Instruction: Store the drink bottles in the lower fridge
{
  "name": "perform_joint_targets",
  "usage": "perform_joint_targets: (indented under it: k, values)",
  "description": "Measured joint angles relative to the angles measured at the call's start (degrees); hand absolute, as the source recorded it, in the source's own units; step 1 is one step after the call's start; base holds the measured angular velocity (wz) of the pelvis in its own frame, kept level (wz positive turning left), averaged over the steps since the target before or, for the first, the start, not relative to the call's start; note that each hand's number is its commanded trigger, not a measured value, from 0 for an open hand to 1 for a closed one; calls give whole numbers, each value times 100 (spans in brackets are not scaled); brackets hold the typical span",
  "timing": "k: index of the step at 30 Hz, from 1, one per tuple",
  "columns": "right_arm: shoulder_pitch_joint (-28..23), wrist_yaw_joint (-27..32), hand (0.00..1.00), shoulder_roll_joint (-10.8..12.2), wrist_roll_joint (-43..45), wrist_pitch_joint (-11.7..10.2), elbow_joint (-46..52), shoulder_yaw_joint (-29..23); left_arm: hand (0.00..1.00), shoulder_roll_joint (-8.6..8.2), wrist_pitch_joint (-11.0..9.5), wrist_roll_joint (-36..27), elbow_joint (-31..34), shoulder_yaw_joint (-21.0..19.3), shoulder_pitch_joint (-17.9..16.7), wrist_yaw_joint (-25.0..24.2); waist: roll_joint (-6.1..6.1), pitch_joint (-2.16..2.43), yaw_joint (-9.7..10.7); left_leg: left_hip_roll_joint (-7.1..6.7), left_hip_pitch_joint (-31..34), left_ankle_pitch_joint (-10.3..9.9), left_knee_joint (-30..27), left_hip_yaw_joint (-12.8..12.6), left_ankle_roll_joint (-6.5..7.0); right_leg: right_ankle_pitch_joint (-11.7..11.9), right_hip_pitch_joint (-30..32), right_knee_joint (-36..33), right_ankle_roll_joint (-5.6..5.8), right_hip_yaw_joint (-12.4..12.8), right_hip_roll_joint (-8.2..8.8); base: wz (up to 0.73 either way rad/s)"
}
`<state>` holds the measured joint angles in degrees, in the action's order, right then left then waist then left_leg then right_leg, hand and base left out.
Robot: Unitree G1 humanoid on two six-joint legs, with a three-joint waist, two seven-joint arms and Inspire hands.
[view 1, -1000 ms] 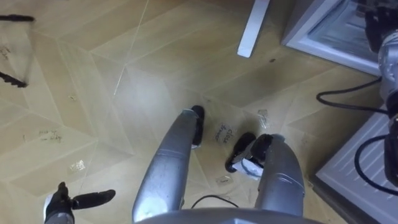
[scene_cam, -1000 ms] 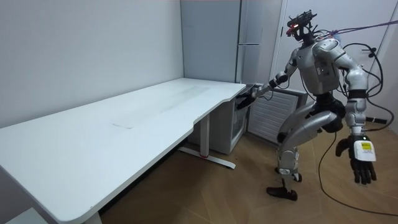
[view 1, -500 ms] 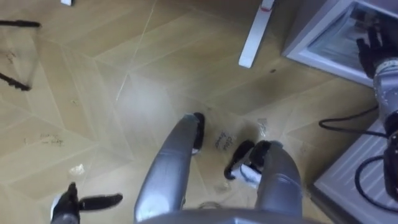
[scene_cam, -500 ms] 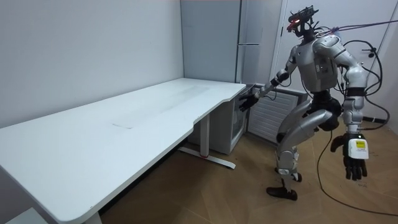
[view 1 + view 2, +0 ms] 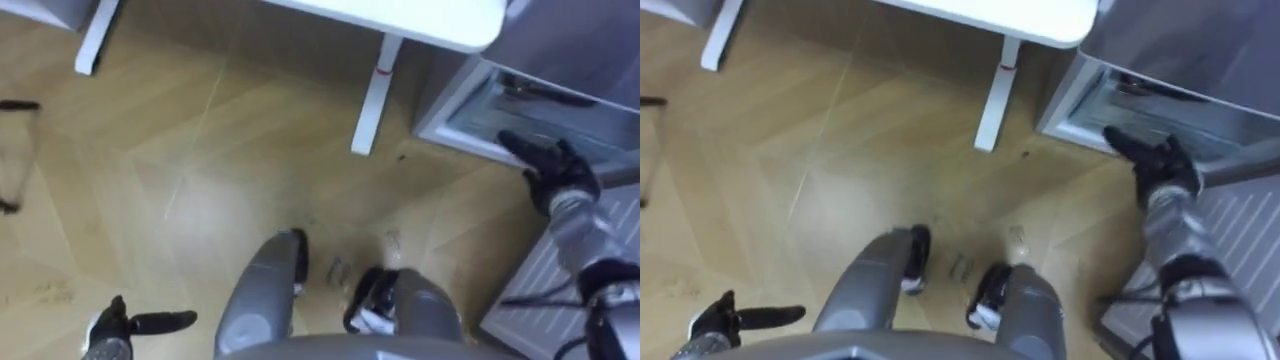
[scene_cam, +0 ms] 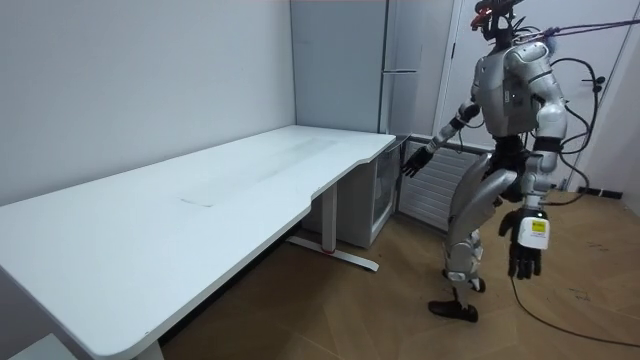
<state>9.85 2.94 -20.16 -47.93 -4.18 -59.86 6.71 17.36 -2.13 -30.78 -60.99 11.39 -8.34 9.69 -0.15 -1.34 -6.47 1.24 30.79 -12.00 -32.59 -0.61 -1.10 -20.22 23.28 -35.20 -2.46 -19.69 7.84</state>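
- The inside of the lower fridge is dim and blurred. A dark streak lies on a shelf near its top, and what it is cannot be made out.
- Whether any drinks stand in that compartment cannot be told. Neither robot hand holds one.
- The compartment is open, its front towards the wooden floor. The robot's right arm hides the lower right part of its frame.
- The right robot hand is released, fingers spread and straight. It is raised just in front of the opening, and whether it touches the frame cannot be told.
- The left robot hand is cut off at the lower left edge of the eye view, low over the floor, with one finger stretched straight out. In the room view it hangs relaxed at the robot's side, well apart from the fridge.
- A ribbed white panel, the fridge door, is cut off at the lower right, partly behind the right arm.
- The grey upper fridge rises above the open compartment and runs out of the top edge.
- The corner of the white worktop juts in beside the fridge. Its white leg comes down to the floor just left of the compartment.
- In the room view the robot stands upright to the right of the worktop's corner and the fridge door, both feet on the floor.
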Motion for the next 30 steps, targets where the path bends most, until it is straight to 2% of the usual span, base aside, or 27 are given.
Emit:
perform_joint_targets:
  k: [1, 2, 5, 8, 10, 12, 13, 14, 16, 20, 23, 27, 30]
  values:
    - [-245, 21, 0, 117, 160, 3, 0, 15, 0, -41, -51, -2, -80, -9, -15, -16, -41, 55, -13, 0, -269, 35, 242, -107, 14, 57, -212, 204, 29, 53, -6, -22]
    - [-358, 48, 0, 162, 239, 3, 9, 12, 0, -64, -62, 13, -93, -12, -21, -16, -48, 78, 17, -7, -384, 44, 330, -123, 16, 85, -315, 295, 41, 58, -10, -20]
    - [-921, 349, 0, 344, 958, 7, 277, -20, 0, -226, -92, 49, -95, -246, -52, -5, -57, 92, 193, -57, -988, 109, 752, -267, 65, 190, -841, 724, 139, 132, -14, -13]
    - [-1218, 624, 0, 435, 1308, 3, 637, -137, 0, -310, -127, 62, -78, -318, -129, 13, -84, 93, 314, -87, -1421, 134, 1067, -386, 85, 261, -1147, 1016, 209, 232, -43, -21]
    - [-1541, 861, 0, 445, 1598, -20, 1066, -140, 0, -379, -170, 124, -83, -456, -191, 91, -138, 124, 349, -113, -1781, 142, 1335, -507, 98, 292, -1426, 1228, 265, 318, -78, -25]
    - [-1626, 1005, 0, 479, 1971, -20, 1193, -185, 0, -385, -197, 167, -88, -499, -289, 98, -188, 140, 400, -119, -2043, 143, 1493, -582, 99, 329, -1658, 1403, 298, 403, -113, -21]
    - [-1627, 1119, 0, 496, 2186, -20, 1214, -206, 0, -389, -198, 171, -87, -531, -358, 104, -219, 142, 492, -137, -2211, 143, 1570, -591, 99, 339, -1820, 1492, 315, 416, -118, -21]
    - [-1684, 1225, 0, 536, 2345, -14, 1343, -352, 0, -411, -198, 185, -78, -625, -395, 106, -252, 137, 500, -143, -2348, 142, 1634, -637, 99, 348, -1944, 1585, 332, 466, -129, -16]
    - [-1689, 1415, 0, 540, 2512, -24, 1499, -448, 0, -440, -197, 297, -64, -716, -466, 114, -264, 141, 518, -129, -2501, 141, 1711, -681, 97, 403, -2099, 1757, 348, 538, -171, -20]
    - [-1695, 1648, 0, 573, 2734, -80, 1467, -593, 0, -525, -192, 476, -79, -972, -532, 154, -280, 125, 616, -113, -2750, 139, 1807, -680, 94, 528, -2451, 2065, 365, 530, -241, -4]
    - [-1856, 1768, 0, 699, 2876, -88, 1297, -793, 0, -536, -186, 639, -96, -1189, -594, 243, -298, 116, 634, -99, -2938, 113, 1818, -680, 66, 551, -2674, 2176, 362, 536, -265, -4]
    - [-2270, 2069, 0, 717, 3427, -87, 1384, -1081, 0, -593, -183, 814, -89, -1410, -694, 258, -202, 93, 629, -60, -3131, 37, 1849, -730, 52, 551, -2806, 2165, 362, 597, -294, -12]
    - [-2450, 2401, 0, 717, 3779, -79, 1784, -1343, 0, -654, -174, 1173, -93, -1625, -701, 255, -117, 120, 665, -66, -3198, 34, 1999, -743, 55, 549, -2704, 2128, 362, 723, -304, -23]
